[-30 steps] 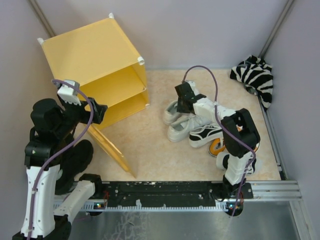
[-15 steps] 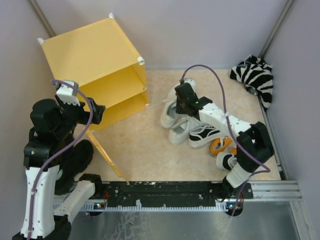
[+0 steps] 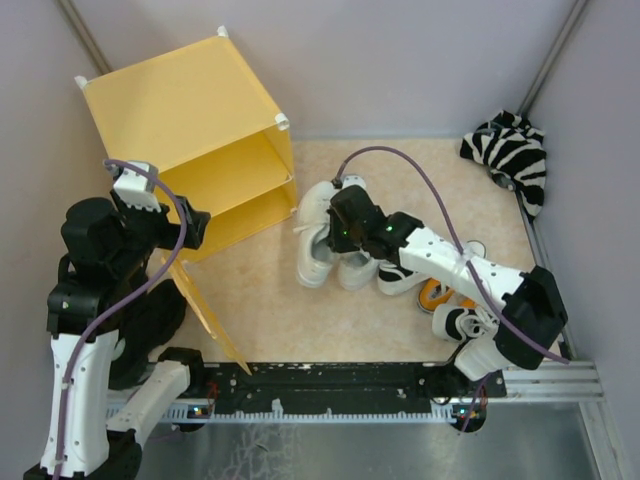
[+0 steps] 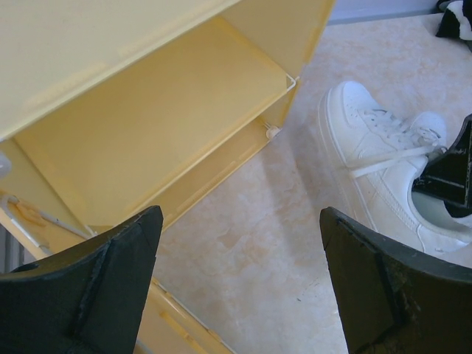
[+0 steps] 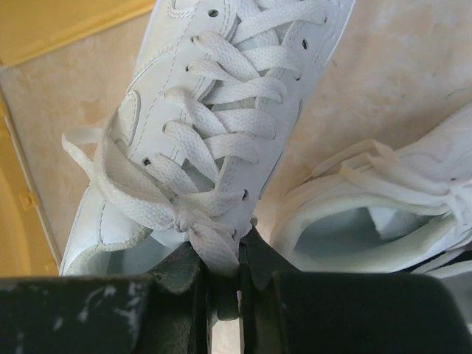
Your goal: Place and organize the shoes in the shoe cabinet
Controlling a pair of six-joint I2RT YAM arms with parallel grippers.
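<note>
Top external view shows the right gripper (image 3: 343,228) stretched out over the white shoe (image 3: 312,232), jaws pinched nearly shut on the tongue and laces at the shoe's opening. Right wrist view confirms it: fingers squeezed together on the bunched laces, with the shoe running straight away from the jaws, toe pointing toward the back wall, past the corner of the yellow shoe cabinet (image 3: 190,130). Lies just off the open front of the cabinet, long axis roughly across the gripper's reach, heel end at the jaws and toe end nearest the cabinet's lower corner. Second white shoe (image 3: 355,268) sits right beside it on the floor, touching or nearly so; cannot tell which. Black-and-white shoe (image 3: 400,278) and orange shoe (image 3: 436,295) lie further right, partly under the right arm. Left gripper (image 4: 236,287) hangs wide open with nothing in it, looking at the cabinet's shelf (image 4: 147,125) and the floor in front. Cabinet door (image 3: 205,305) stands swung open near the left arm. Judging from this, the coming move means carrying the held shoe leftward into one of the two cabinet levels; right arm has the shoe, left arm is nearer the cabinet but not involved with any shoe
</note>
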